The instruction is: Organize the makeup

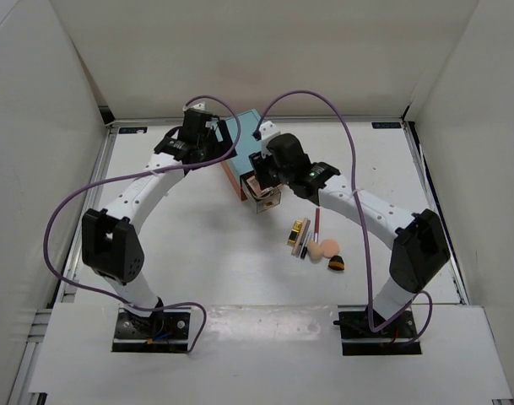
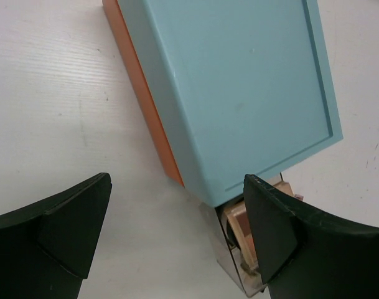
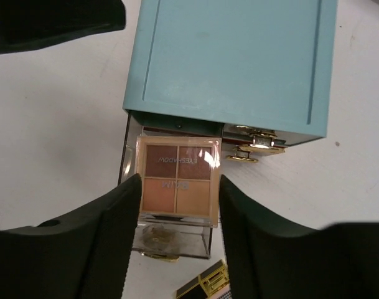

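Snagging is looking like the main risk. The square palette (image 3: 178,180) is sitting tilted in the pulled-out clear drawer (image 3: 173,240) of the teal box (image 3: 229,62), with its far edge close under the box's front lip. If it is going in skewed, it could be catching that lip or riding up on the drawer wall.

The right tool (image 3: 180,193) is bracketing the palette, one finger at each side and seeming to touch its edges. I cannot tell whether they are clamping it or merely standing beside it — a loose hold could be letting it tip.

The left tool (image 2: 177,180) is hanging wide apart above the box, gripping nothing. Nothing is bracing the box, so a push on the drawer could be sliding it across the worktop (image 1: 214,261).

The palette is showing four pans — two brownish, two peach — in a tan-pink frame with lettering across the middle. The gold lipstick tube (image 1: 299,229), slim black sticks (image 1: 307,245) and peach sponges (image 1: 328,249) are lying together on the worktop near the right arm.
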Controlling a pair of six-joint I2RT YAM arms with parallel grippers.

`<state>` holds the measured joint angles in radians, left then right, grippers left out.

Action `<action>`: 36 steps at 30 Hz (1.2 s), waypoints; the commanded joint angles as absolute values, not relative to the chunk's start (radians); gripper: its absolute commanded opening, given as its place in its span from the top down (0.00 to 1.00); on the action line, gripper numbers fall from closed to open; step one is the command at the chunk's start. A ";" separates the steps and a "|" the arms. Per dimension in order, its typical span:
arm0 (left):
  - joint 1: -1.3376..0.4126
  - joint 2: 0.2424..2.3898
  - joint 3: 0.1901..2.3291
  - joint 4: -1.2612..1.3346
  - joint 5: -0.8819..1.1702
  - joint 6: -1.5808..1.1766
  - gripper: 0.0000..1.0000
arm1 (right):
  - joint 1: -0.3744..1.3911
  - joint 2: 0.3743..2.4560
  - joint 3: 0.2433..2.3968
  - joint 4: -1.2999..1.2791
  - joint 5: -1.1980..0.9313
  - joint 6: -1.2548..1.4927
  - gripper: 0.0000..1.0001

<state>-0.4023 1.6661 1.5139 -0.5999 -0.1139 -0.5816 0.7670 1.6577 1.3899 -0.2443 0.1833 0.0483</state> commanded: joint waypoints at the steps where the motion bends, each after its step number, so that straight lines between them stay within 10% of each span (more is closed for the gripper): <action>1: -0.393 1.690 1.583 -0.595 -0.089 -0.555 0.02 | 0.755 1.575 1.398 -0.227 0.227 0.080 0.46; 12: -0.387 1.733 1.620 -0.601 -0.063 -0.542 0.02 | 0.739 1.739 1.473 -0.365 0.252 0.110 0.65; 36: -0.385 1.841 1.687 -0.574 -0.023 -0.522 0.04 | 0.742 1.510 1.378 -0.301 0.215 0.141 0.54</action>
